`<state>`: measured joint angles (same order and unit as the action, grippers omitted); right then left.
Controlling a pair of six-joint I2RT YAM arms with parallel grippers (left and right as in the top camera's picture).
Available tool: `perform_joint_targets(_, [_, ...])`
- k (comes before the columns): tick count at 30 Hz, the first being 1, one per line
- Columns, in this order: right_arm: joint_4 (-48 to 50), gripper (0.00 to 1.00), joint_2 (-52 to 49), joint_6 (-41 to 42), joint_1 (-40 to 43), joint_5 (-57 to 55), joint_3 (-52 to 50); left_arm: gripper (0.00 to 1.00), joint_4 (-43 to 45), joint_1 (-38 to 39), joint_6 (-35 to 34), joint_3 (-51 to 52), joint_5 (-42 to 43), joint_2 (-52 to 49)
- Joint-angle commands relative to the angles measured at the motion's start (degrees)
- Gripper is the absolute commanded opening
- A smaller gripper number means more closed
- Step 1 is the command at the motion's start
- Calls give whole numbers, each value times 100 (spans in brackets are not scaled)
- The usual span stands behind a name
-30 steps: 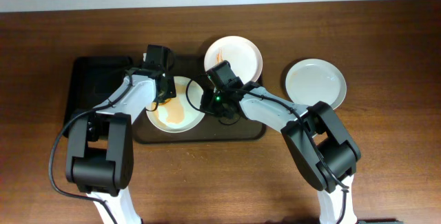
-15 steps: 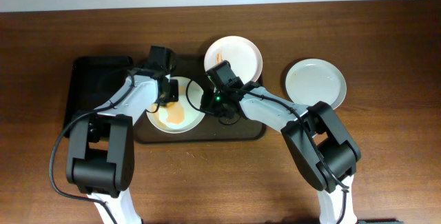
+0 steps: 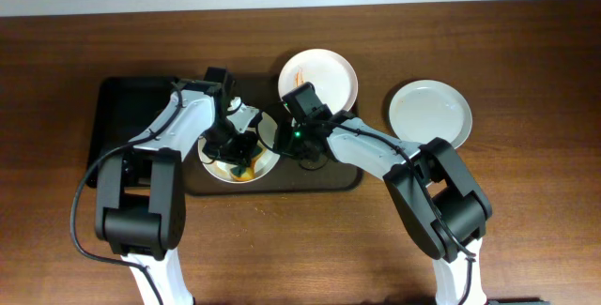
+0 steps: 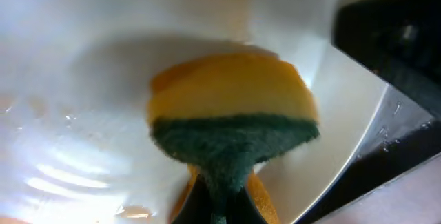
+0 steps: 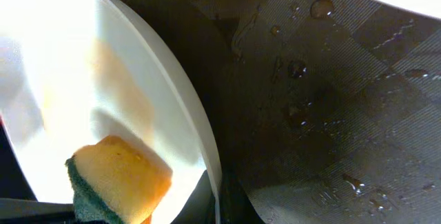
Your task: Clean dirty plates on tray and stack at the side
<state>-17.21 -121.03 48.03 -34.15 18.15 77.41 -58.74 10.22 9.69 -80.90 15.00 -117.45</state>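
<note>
Tray (image 3: pixel 329 179) sits centre of the overhead frame, long axis left-right. In its lower left part lies a dirty plate (image 3: pixel 216 168), w/ orange-brown sauce on the floor. Can't tell if it's flat or tipped.

Sponge (image 4: pixel 234 114) sits in this plate, green scour pad on top, yellow foam underneath, wide side across the L wrist frame. L gripper (image 4: pixel 220 207) is pinched tight on the green pad, coming in from bottom centre of that frame. R gripper (image 5: pixel 219 200) is closed on the plate's right rim. The rim runs down between its fingers at bottom centre of the R wrist frame.

2nd plate (image 3: pixel 324 68) is upper centre, over the tray's top edge and only partly on the tray, w/ an orange streak at its left. 3rd plate (image 3: pixel 430 113) lies on the table (image 3: pixel 526 61) right of the tray, apart from it, and looks plain white.

Black tray (image 3: pixel 117 117) is just beside the tray's left end; can't tell if they touch. The L arm passes over its upper right corner. Both wrists crowd over the sauced plate and hide most of it from above, and the R wrist also covers the 2nd plate's lower left edge. Water droplets (image 5: pixel 322 7) dot the tray's textured floor right of the rim.

Plates are round, so no long axis.
</note>
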Motion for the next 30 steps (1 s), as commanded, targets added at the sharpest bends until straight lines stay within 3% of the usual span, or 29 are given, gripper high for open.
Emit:
perform_joint_targets(1, [13,4,-118,-26,15,76,-35,0,-26,-50,-1567,-57,-2214,-94])
perform_joint_targets(6, [13,4,-118,-63,15,76,-35,1,157,-55,-2555,-57,-3556,-94])
perform_joint_targets(11, [11,4,-118,-63,15,76,-35,0,647,-55,-3012,-57,-4096,-94])
perform_joint_targets(16, [-11,4,-118,-68,15,79,-35,1,1904,55,-2992,-57,-4068,-96])
perform_joint_targets(19, [-37,4,-118,-87,15,79,-35,1,2505,170,-2481,-57,-3508,-94])
perform_joint_targets(26, [-52,4,-118,-107,15,96,-35,0,3049,210,-935,-59,-629,-94])
perform_joint_targets(30, [-61,4,-118,-129,15,142,-35,0,2699,109,-931,-240,-402,-83])
